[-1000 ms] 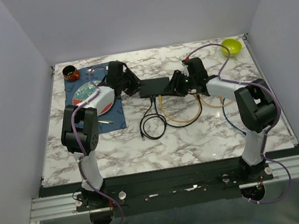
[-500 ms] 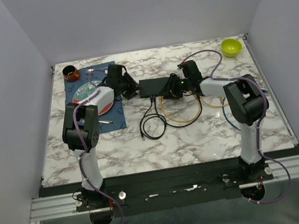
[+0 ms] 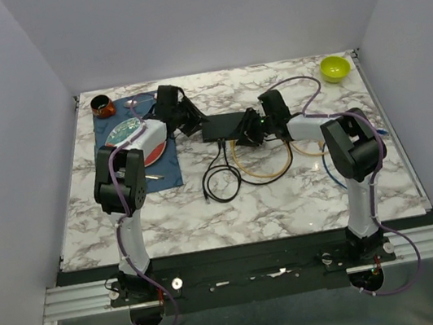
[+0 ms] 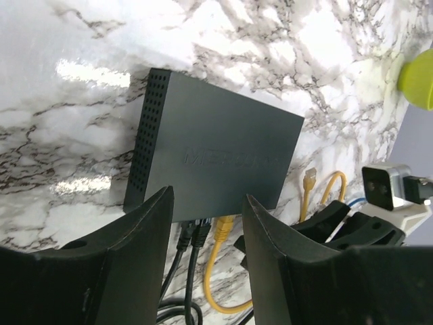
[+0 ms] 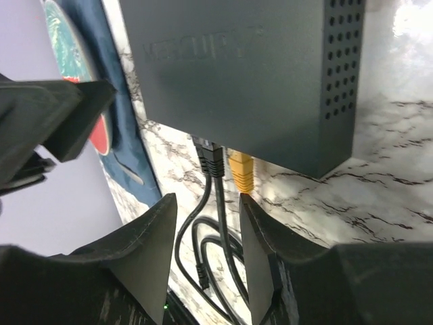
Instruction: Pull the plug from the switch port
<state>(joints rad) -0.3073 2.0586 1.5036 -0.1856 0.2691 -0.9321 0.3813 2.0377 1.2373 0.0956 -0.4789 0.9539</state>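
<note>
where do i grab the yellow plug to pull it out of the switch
Grip the yellow plug on its short body just outside the switch, pinching its two side faces. Come from the socket edge, square to it, so the pull runs straight out. The black plug sits close beside it, so clearance looks tight.

We record 1 marble table. At its far left lies 1 dark blue mat, carrying 1 teal plate with a red rim and 2 slim metal utensils. 1 brown cup sits at the mat's far-left corner, and 1 lime-green bowl at the table's far-right corner. 1 blue cable lies toward the right edge.
</note>
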